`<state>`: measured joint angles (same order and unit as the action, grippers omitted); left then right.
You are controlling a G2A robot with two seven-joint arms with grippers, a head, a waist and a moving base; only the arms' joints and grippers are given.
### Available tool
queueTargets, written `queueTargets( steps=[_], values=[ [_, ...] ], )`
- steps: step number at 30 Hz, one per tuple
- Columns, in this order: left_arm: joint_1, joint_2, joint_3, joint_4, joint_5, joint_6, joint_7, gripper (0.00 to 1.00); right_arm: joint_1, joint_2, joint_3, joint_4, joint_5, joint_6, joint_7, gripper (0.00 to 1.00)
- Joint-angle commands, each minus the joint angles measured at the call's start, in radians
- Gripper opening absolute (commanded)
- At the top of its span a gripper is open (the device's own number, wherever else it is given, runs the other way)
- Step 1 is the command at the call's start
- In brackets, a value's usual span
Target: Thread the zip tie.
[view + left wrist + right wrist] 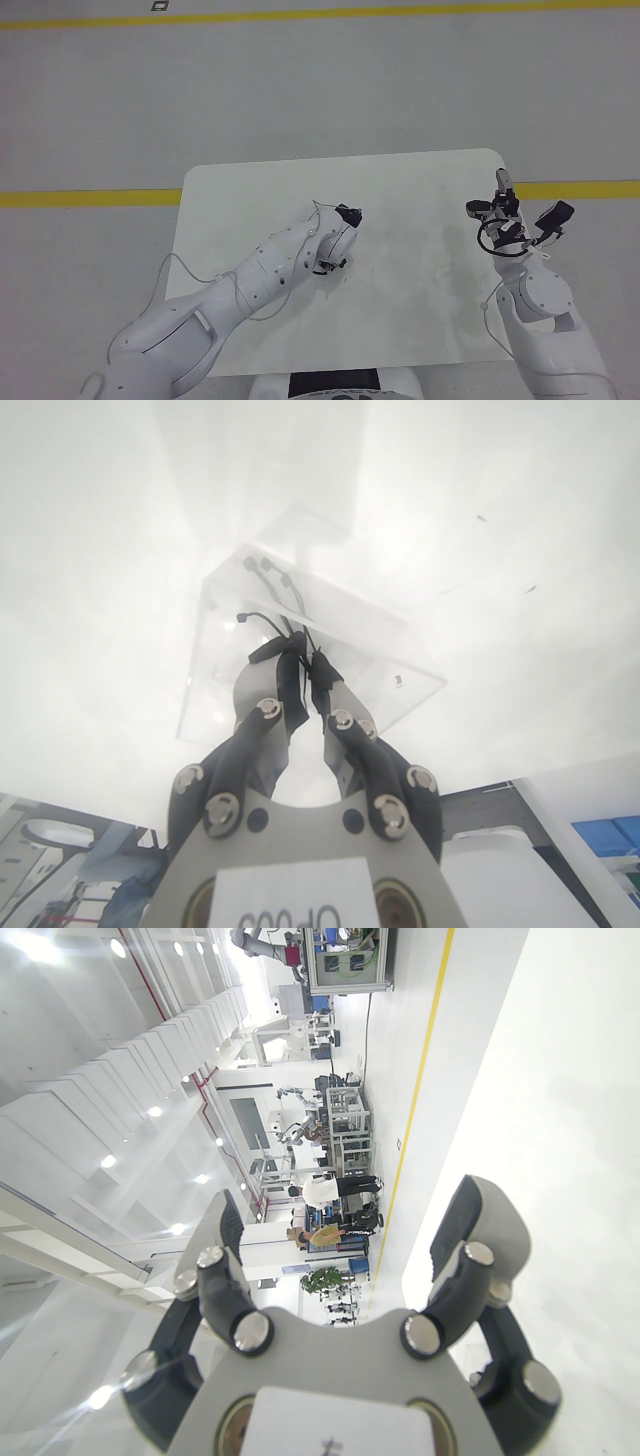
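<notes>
Left gripper (306, 665) is pinching several zip ties (302, 650) right over the clear box (360, 620). Right gripper (345, 1223) is hanging wide open, empty, near the table (420, 300) edge. Imo pickup's happening, threading isn't started yet.

Dim, even light dulls the white worktop (420, 300) in the top view, milky glare veils the clear box (360, 625) beyond the left end effector (306, 662) in the left wrist view, and round ceiling lamps (108, 1161) flare in the right wrist view, where straight lines bow toward the edges.
</notes>
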<state>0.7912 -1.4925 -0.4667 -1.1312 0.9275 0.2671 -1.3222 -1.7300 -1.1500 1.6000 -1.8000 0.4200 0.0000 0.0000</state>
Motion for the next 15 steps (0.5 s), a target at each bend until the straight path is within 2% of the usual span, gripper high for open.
queueTargets(
  steps=[1, 5, 9, 12, 15],
  values=[
    [-0.001, -0.002, 0.000, 0.006, -0.004, -0.002, 0.002, 0.09, 0.000, 0.000, 0.000, 0.000, 0.000, 0.000, 0.000, 1.00],
    [-0.003, -0.006, 0.002, 0.018, -0.008, -0.006, 0.005, 0.00, 0.000, 0.000, 0.000, 0.000, 0.000, 0.000, 0.000, 1.00],
    [-0.006, -0.008, 0.002, 0.023, -0.011, -0.008, 0.005, 0.00, 0.000, 0.000, 0.000, 0.000, 0.000, 0.000, 0.000, 1.00],
    [-0.011, -0.007, -0.001, 0.004, -0.003, -0.002, -0.002, 0.00, 0.000, 0.000, 0.000, 0.000, 0.000, 0.000, 0.000, 1.00],
    [-0.013, -0.002, -0.009, -0.036, 0.012, 0.007, -0.016, 0.00, 0.000, 0.000, 0.000, 0.000, 0.000, 0.000, 0.000, 1.00]
  ],
)
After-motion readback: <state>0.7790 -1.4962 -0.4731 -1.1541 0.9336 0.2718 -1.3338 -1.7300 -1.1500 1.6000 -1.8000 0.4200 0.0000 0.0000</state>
